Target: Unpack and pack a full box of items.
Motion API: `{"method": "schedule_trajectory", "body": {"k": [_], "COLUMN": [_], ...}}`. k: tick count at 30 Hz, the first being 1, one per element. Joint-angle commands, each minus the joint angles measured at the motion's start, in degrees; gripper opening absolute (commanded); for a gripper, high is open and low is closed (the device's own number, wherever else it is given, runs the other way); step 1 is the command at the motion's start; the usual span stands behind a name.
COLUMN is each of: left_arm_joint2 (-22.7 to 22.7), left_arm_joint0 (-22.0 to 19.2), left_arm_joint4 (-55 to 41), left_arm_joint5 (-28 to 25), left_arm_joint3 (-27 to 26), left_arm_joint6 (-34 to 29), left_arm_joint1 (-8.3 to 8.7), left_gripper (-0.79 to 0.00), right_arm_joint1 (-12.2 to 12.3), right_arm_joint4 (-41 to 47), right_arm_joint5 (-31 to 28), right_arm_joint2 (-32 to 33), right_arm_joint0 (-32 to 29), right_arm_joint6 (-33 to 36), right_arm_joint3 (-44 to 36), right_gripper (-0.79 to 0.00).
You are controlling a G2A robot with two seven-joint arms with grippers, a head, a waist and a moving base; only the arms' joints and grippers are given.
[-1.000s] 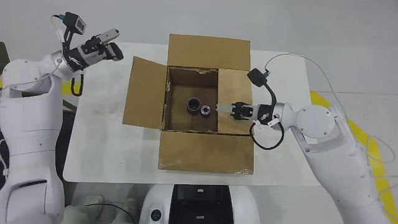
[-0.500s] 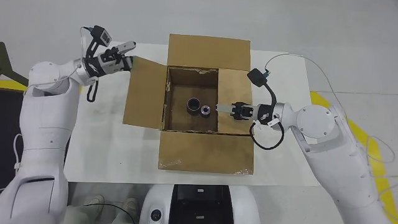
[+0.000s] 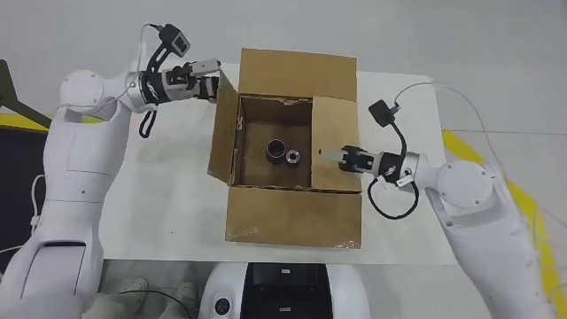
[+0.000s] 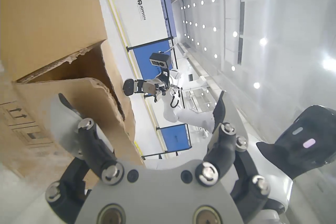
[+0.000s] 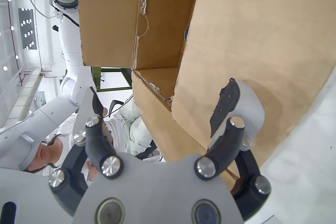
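- Where the cardboard box [image 3: 292, 221] sits mid-table [image 3: 151, 213], the open left gripper [image 3: 213, 87] is by its raised left flap [image 3: 221, 137].
- The open right gripper [image 3: 326, 154] is by the right flap [image 3: 335, 133].

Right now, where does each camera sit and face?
Top: overhead, looking down at table and box; left arm and right arm show.
Left wrist: behind the left end effector, facing past a box flap.
Right wrist: behind the right end effector, facing the box's opening.
All share the box.
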Motion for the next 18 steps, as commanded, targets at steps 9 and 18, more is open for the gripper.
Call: {"method": "schedule_trajectory", "body": {"k": [9,18], "left_arm_joint2": [9.6,14.8], "left_arm_joint0": [-4.7,-6.4], "left_arm_joint4": [1.6,6.6], "left_arm_joint5": [1.0,-1.3], "left_arm_joint3": [1.6,3.1], "left_arm_joint6": [1.2,2.7], "left_arm_joint1": [-1.91,-2.90], "left_gripper": [0.000,0.000], "right_arm_joint1": [1.0,2.0], "right_arm_joint4": [3.6,8.1], "right_arm_joint5": [-2.8,-6.0], "right_arm_joint2": [5.2,12.8], "right_arm_joint0": [-4.6,-11.7], "right_arm_joint6": [0.7,0.9], "right_arm_joint3": [-1.3,-4.5], "right_gripper": [0.000,0.000]}}
